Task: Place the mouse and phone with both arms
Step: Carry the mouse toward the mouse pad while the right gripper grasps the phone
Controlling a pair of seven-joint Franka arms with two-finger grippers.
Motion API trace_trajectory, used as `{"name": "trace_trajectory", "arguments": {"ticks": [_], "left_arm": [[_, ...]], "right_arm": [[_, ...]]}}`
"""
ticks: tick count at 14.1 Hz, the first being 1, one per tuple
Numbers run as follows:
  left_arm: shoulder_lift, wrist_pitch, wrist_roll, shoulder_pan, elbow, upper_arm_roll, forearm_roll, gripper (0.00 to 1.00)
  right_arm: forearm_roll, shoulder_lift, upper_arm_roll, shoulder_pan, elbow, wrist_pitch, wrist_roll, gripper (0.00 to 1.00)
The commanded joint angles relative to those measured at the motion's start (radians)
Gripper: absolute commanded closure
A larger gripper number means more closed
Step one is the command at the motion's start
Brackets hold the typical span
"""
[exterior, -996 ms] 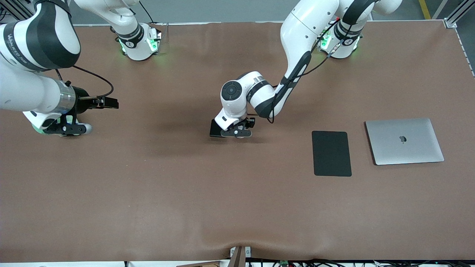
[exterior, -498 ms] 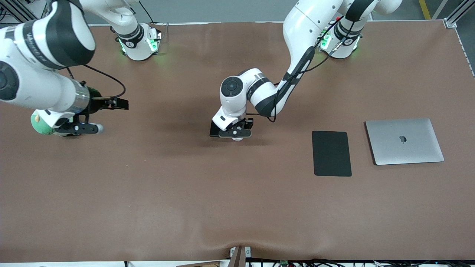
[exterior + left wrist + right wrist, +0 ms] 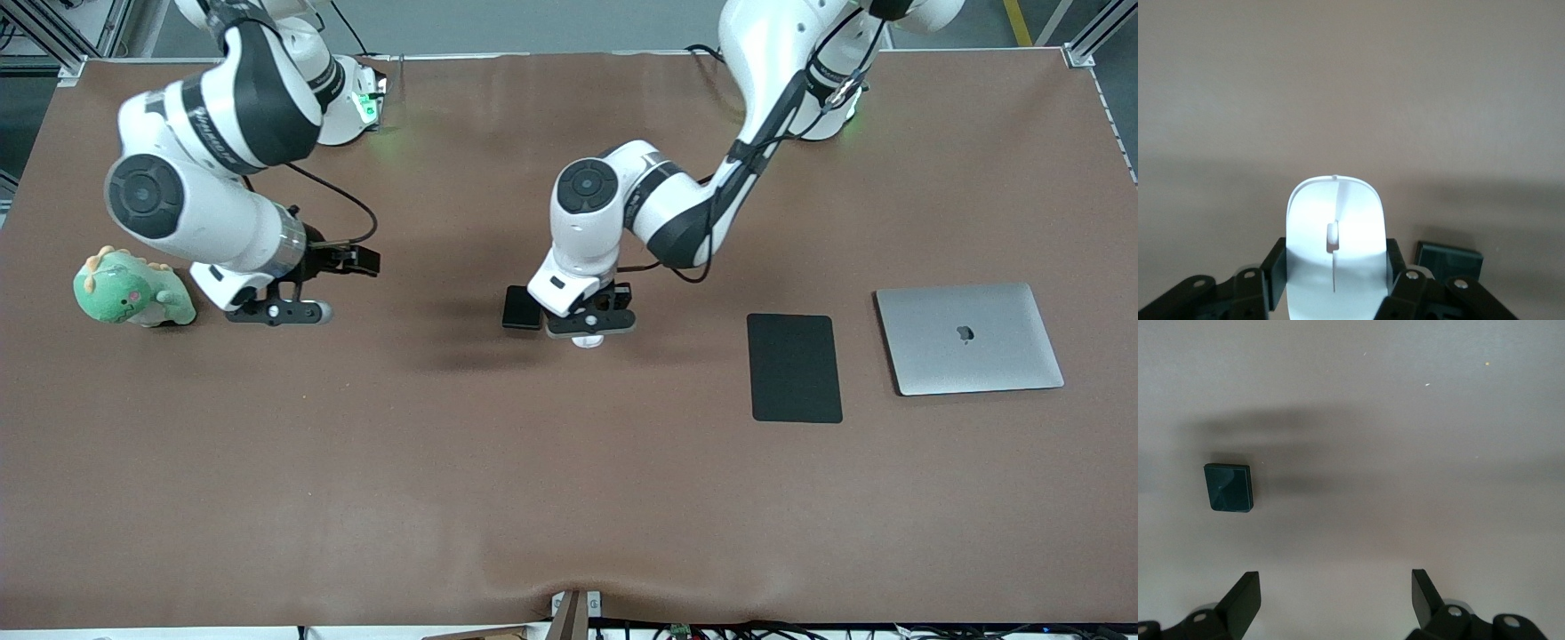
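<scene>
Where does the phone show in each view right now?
Front view: phone lies on the table mid-picture, beside the left pincer.
Left wrist view: phone at the lower edge, beside the mouse.
Right wrist view: phone lies alone, apart from the right pincer.
Shared landmark: the brown table.

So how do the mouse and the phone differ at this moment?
The mouse is white, glossy and oval; the phone is a black, flat, rounded rectangle. The mouse is gripped in the left hand, while the phone lies free on the table, with the open right hand apart from it. Both look similarly small.
</scene>
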Motion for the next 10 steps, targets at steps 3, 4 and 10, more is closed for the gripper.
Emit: {"name": "trace_trajectory", "arguments": {"ticks": [3, 4, 10], "left_arm": [[-0.062, -0.03, -0.017, 0.057, -0.019, -0.008, -0.025, 0.94], [-0.072, -0.038, -0.014, 0.068, -0.019, -0.008, -0.025, 0.94], [-0.121, -0.118, 0.028, 0.169, -0.029, -0.01, -0.023, 0.94]], "right_arm": [[0.021, 0.081, -0.006, 0.101, -0.03, 0.162, 0.136, 0.0], [0.021, 0.114, -0.007, 0.125, -0.03, 0.204, 0.153, 0.0], [0.021, 0.267, -0.006, 0.231, -0.039, 0.412, 0.253, 0.0]]}}
